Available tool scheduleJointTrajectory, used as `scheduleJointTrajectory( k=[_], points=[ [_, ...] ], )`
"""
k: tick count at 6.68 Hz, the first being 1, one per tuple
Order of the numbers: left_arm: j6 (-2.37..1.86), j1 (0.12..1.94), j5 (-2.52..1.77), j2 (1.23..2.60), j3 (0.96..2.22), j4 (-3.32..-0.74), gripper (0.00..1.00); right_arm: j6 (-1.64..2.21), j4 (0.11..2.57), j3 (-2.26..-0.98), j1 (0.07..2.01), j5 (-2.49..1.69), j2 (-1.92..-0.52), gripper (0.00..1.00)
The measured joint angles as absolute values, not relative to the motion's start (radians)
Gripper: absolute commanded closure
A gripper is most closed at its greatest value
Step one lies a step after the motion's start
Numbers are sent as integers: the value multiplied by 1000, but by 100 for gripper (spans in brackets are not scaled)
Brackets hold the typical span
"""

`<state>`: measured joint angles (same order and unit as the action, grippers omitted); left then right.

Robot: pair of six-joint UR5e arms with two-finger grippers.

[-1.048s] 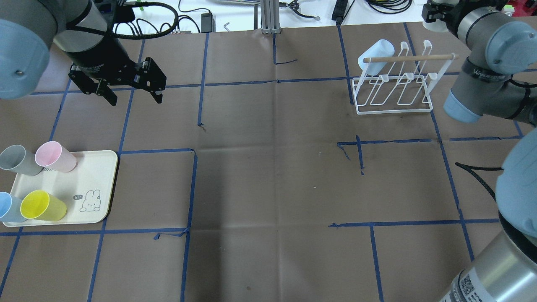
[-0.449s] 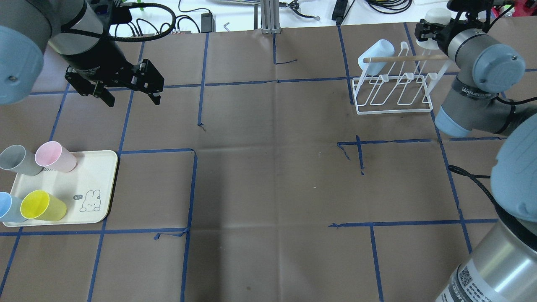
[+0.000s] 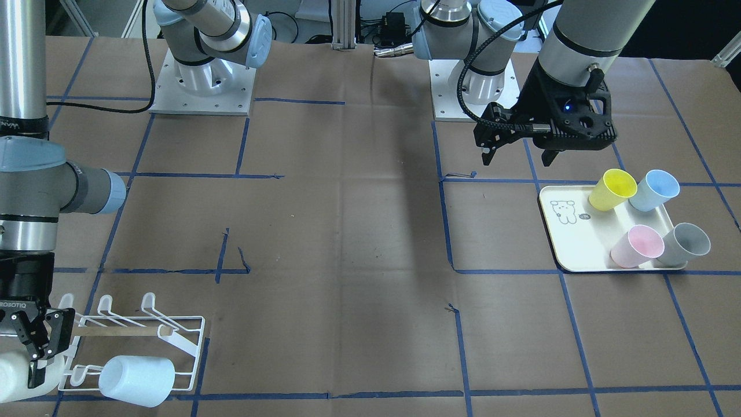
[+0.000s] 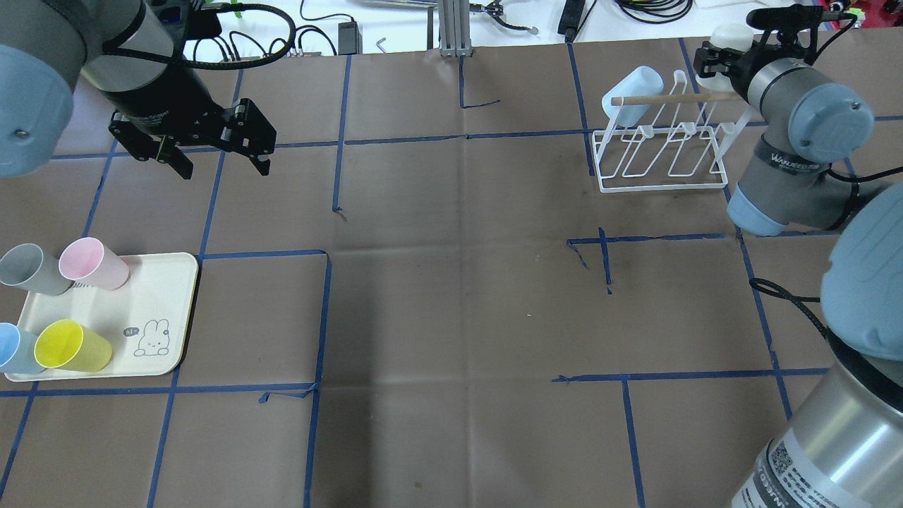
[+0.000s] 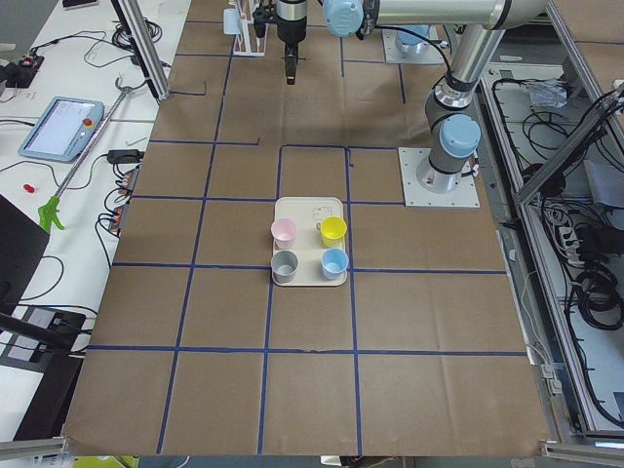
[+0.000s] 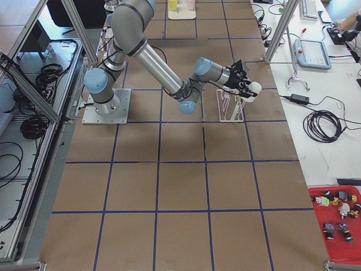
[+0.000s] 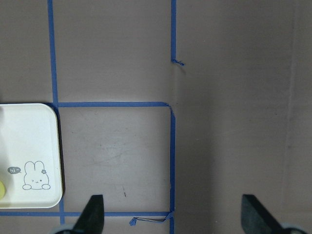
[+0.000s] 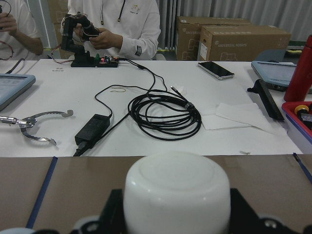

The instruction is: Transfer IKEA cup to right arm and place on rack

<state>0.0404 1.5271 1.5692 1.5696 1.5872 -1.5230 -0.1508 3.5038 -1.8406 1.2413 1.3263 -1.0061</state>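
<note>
Right gripper (image 4: 725, 48), clenched on white cup (image 4: 732, 34), has come down a little over the last second and now sits at the right end of the rack (image 4: 663, 187). Placement next. Left gripper (image 4: 226, 169) is spread, empty, barely shifted.

Count: six cups.
- white cup, held
- pale blue cup (image 4: 631, 95) on rack
- four on tray (image 4: 162, 296): yellow cup (image 4: 70, 346), blue cup (image 4: 14, 349), pink cup (image 4: 92, 263), grey cup (image 4: 32, 269)

One rack, one tray.
</note>
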Motion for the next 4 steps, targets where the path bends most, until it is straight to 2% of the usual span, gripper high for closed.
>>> scheduleJointTrajectory(
  k=[4],
  points=[
    [34,1528,1569,1575,1586,-1511,0,-125,3437,-1824,1244,1327,-1047,0]
  ],
)
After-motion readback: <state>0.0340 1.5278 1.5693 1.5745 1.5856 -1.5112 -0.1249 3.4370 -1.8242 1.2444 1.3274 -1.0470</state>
